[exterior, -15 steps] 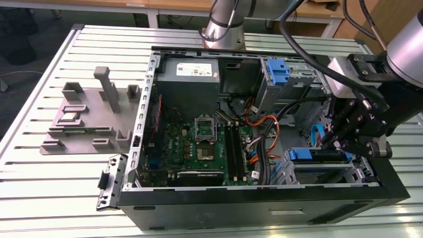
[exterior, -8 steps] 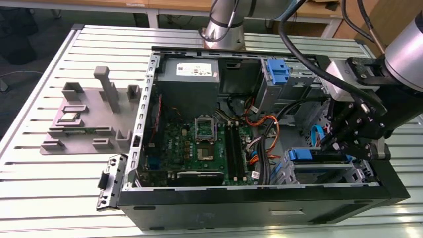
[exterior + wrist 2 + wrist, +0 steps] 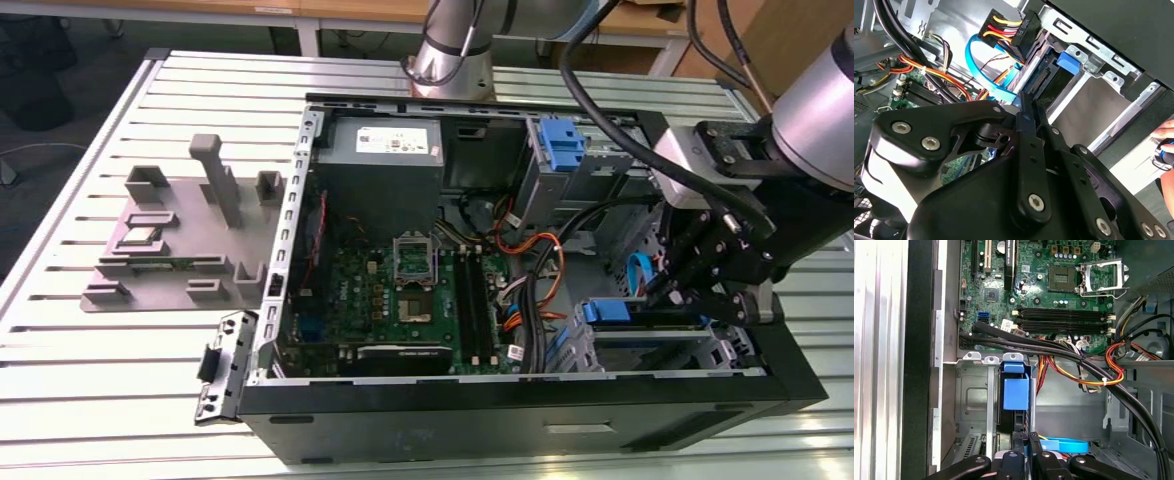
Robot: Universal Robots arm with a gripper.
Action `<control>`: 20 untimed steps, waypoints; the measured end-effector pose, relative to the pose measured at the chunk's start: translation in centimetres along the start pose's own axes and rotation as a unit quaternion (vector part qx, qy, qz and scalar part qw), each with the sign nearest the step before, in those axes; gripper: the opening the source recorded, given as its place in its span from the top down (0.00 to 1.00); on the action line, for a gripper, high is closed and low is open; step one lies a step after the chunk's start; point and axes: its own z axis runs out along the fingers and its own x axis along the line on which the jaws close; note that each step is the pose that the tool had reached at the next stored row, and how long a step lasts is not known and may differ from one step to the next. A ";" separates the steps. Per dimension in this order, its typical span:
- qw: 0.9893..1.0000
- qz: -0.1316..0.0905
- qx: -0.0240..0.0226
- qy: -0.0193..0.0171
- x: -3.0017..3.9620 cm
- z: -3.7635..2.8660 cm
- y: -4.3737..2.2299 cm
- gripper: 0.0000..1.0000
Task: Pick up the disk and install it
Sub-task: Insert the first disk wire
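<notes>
The disk (image 3: 627,312) stands on edge in a slot of the drive cage (image 3: 667,352), at the near corner of the open computer case on the exterior view's right. In the first wrist view the blue carrier frame of the disk (image 3: 1016,392) sits between the cage's metal walls (image 3: 971,400). My gripper (image 3: 683,298) hangs right over that slot. In both wrist views my gripper (image 3: 1027,439) (image 3: 1021,104) is shut, with nothing between its fingers. Its tips are at the connector end of the disk (image 3: 1054,80). Whether they touch it I cannot tell.
A flat blue data cable (image 3: 1064,445) and bundles of black, orange and yellow wires (image 3: 1089,370) run beside the cage. The motherboard (image 3: 400,290), a grey power-supply box (image 3: 380,145) and a tall blue bracket (image 3: 558,140) fill the case. A grey fixture (image 3: 187,230) stands on the table. A hand (image 3: 1165,142) shows outside the case.
</notes>
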 end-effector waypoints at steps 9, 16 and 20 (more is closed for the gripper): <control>1.000 0.000 0.000 0.000 0.03 0.50 -0.01 0.84; 1.000 0.000 0.000 0.000 0.03 0.60 -0.01 0.83; 1.000 0.000 0.000 0.000 0.02 0.31 0.00 0.76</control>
